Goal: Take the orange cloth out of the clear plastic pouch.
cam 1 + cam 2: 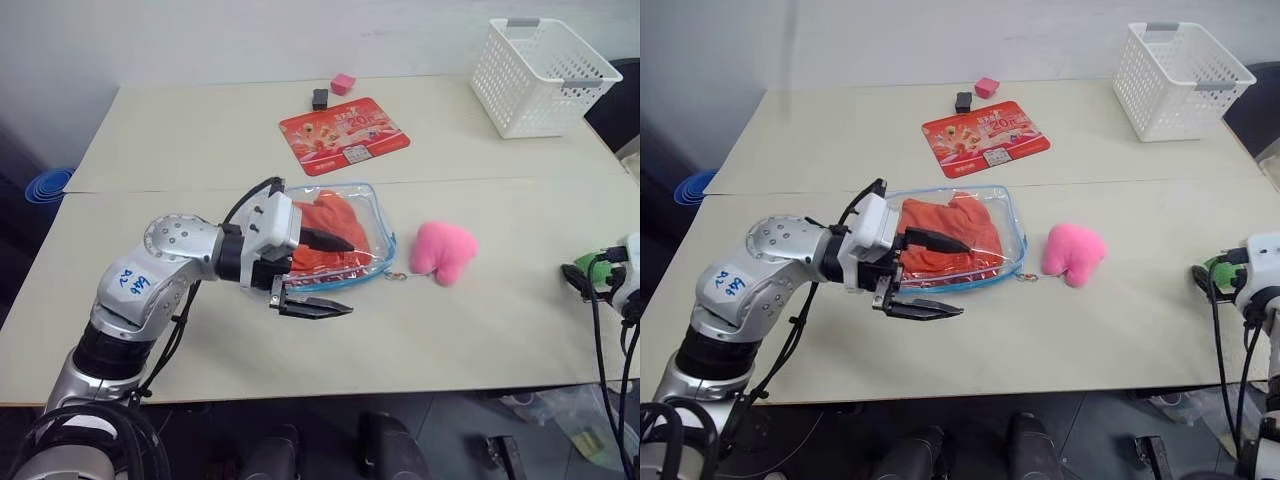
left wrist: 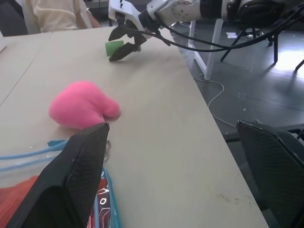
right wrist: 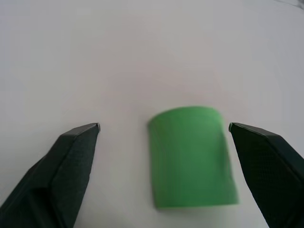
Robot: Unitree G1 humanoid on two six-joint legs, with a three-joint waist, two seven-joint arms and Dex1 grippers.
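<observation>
Approach step: left hand [image 1: 925,275], fingers apart, hovers at the clear plastic pouch [image 1: 1008,243] on the worktop [image 1: 840,150], orange cloth [image 1: 945,235] still inside; right hand [image 2: 124,43] spread over green block [image 3: 192,156]; next, pinch the cloth

Left arm bent across the front, left gripper [image 1: 328,275] pointing rightward, fingers spread wide, right gripper [image 2: 124,42] out at the far right, jaws apart, tilted slightly downward

Glossy plastic pouch [image 1: 985,235], wrinkled cloth [image 1: 940,235]
</observation>
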